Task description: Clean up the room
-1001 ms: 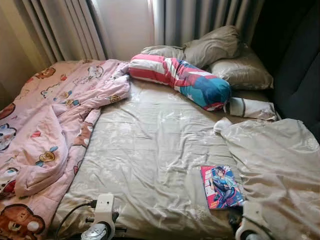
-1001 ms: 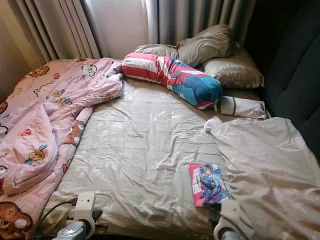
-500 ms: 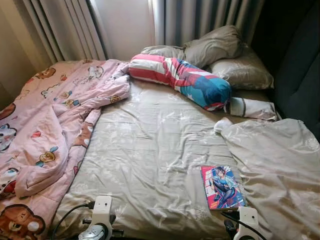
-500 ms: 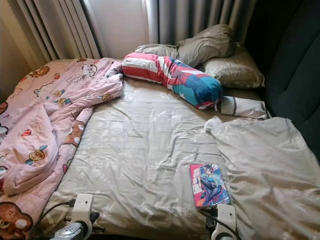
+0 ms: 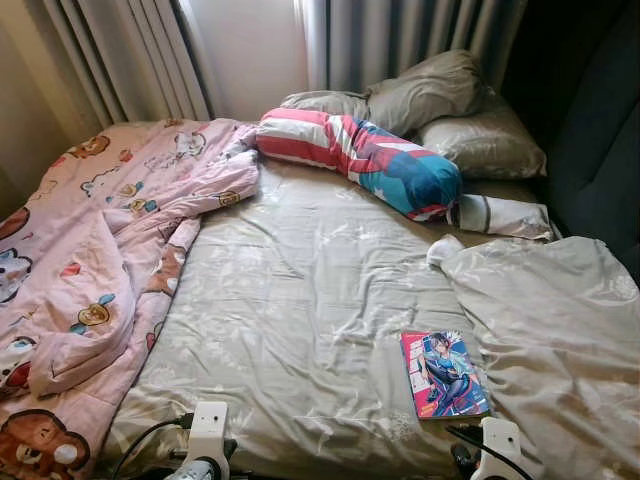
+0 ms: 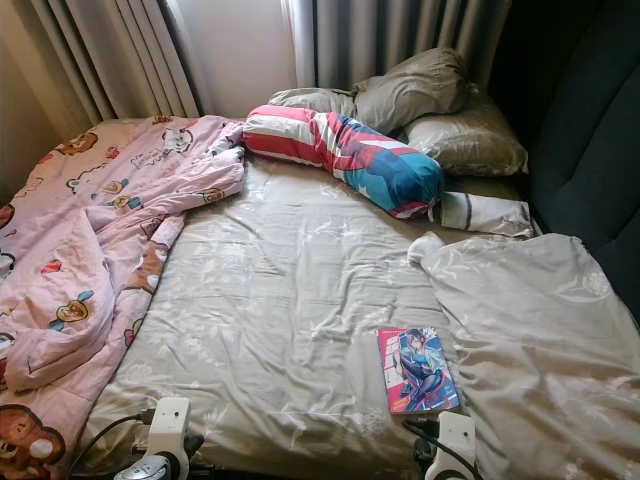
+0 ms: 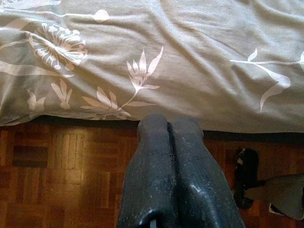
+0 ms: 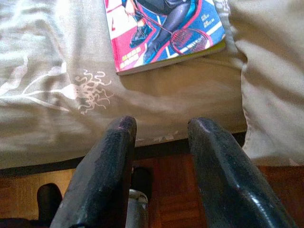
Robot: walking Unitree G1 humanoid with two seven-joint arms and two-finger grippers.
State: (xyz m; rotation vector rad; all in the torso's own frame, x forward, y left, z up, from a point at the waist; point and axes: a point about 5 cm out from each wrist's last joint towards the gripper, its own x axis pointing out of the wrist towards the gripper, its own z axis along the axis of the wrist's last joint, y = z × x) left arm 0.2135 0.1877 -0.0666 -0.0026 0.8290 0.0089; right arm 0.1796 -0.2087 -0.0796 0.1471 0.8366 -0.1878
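Your right claw [image 8: 159,130], fingers spread, hangs at the bed's [image 5: 300,300] foot edge with the book [image 5: 443,374] just ahead, lying lengthwise up the bed; the left claw [image 7: 169,124] is pressed together.

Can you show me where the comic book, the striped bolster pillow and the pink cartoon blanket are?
comic book [image 5: 444,374], left eye view, middle of its cover.
striped bolster pillow [image 5: 360,158], left eye view, its middle.
pink cartoon blanket [image 5: 95,250], left eye view, a central fold.

We see soft daylight from the far curtains [image 5: 350,40] sheening the bed [image 5: 300,290]; the right side falls dark; focus stays sharp
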